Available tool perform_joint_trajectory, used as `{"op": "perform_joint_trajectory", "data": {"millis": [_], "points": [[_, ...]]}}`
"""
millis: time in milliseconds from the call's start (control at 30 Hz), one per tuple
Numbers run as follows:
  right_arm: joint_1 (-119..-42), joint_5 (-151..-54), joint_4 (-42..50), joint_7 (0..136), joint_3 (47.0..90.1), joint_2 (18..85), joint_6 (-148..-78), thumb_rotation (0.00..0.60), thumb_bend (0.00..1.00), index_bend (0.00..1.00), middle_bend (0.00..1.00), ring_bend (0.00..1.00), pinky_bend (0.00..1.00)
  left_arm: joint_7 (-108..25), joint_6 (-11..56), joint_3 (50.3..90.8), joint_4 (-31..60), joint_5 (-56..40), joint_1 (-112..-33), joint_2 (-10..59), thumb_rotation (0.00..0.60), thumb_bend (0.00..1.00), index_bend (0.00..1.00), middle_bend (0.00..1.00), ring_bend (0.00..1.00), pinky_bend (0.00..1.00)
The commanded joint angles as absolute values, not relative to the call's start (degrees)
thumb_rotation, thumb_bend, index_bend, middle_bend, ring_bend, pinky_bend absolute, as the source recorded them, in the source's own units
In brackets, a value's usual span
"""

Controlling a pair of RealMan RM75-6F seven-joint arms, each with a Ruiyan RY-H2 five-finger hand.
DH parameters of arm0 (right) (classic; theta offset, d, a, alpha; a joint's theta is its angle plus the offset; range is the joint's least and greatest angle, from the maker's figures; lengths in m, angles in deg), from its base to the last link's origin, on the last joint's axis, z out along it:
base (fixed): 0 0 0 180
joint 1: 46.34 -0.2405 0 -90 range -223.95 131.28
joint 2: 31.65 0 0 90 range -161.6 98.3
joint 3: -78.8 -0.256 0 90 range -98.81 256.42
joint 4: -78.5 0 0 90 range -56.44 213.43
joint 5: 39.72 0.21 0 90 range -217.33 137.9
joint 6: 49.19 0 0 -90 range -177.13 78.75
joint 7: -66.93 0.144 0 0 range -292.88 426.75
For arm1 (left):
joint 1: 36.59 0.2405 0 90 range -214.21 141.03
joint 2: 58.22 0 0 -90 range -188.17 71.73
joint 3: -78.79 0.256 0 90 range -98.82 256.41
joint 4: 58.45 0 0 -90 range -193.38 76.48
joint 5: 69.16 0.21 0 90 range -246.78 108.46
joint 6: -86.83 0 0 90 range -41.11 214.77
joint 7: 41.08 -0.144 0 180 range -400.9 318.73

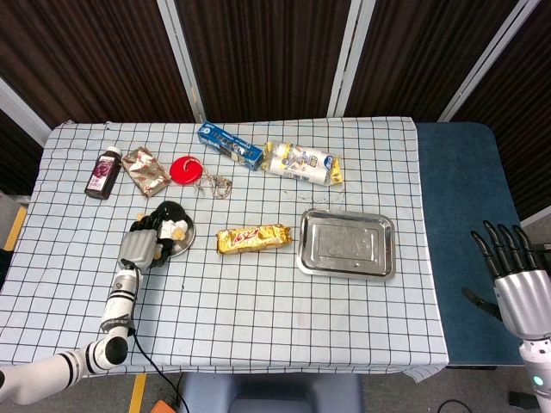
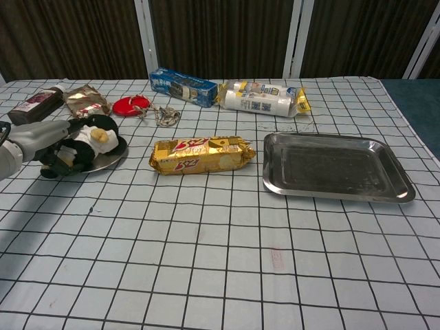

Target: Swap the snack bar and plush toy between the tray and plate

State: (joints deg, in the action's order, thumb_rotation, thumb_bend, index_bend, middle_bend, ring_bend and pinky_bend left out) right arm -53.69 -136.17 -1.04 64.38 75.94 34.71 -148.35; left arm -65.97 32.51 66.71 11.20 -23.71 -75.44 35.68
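The black-and-white plush toy (image 1: 171, 226) (image 2: 97, 133) lies tipped on a small round plate (image 1: 184, 243) (image 2: 108, 160) at the table's left. My left hand (image 1: 140, 246) (image 2: 50, 142) is wrapped around the toy's body, its fingers curled over it. A gold-wrapped snack bar (image 1: 252, 238) (image 2: 201, 154) lies on the cloth between the plate and the steel tray (image 1: 346, 268) (image 2: 337, 189), which holds nothing. In the head view only, my right hand (image 1: 515, 277) hangs open with fingers spread, off the table's right side over the blue surface.
Along the back of the table lie a dark bottle (image 1: 103, 172) (image 2: 38, 103), a brown packet (image 1: 146, 169) (image 2: 86, 100), a red disc (image 1: 184, 169) (image 2: 130, 104) with a cord, a blue box (image 1: 228, 144) (image 2: 182, 86) and a white packet (image 1: 301, 163) (image 2: 261, 97).
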Motion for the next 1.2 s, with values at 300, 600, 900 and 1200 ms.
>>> {"op": "perform_joint_trajectory", "data": {"millis": [300,600,900,1200], "points": [[-53.3,-136.2,-0.3,65.5,75.4,35.0,-148.2,0.6,0.1,0.11,0.0,0.0,0.0,-56.4,22.7,66.9,-0.7,-12.0,-73.9,43.4,0.6,0.46,0.35,0.48,0.49,0.63],[-53.0,-136.4,-0.1,66.0,74.9,35.2,-148.6,0.6,0.1,0.12,0.0,0.0,0.0,-49.6,16.2,68.3,-10.1,-2.4,-73.2,47.6,0.6,0.55,0.66,0.79,0.77,0.86],[-52.7,-136.4,-0.1,66.6,74.4,35.1,-148.9,0.6,0.1,0.13,0.0,0.0,0.0,-42.7,3.9,69.8,-4.1,7.0,-69.5,43.5,0.6,0.56,0.71,0.84,0.81,0.89],[-52.4,-136.2,-0.2,66.6,74.1,35.4,-149.0,0.6,0.1,0.13,0.0,0.0,0.0,-38.1,-2.4,76.6,14.0,16.4,-63.4,34.2,0.6,0.56,0.71,0.83,0.81,0.89]]}}
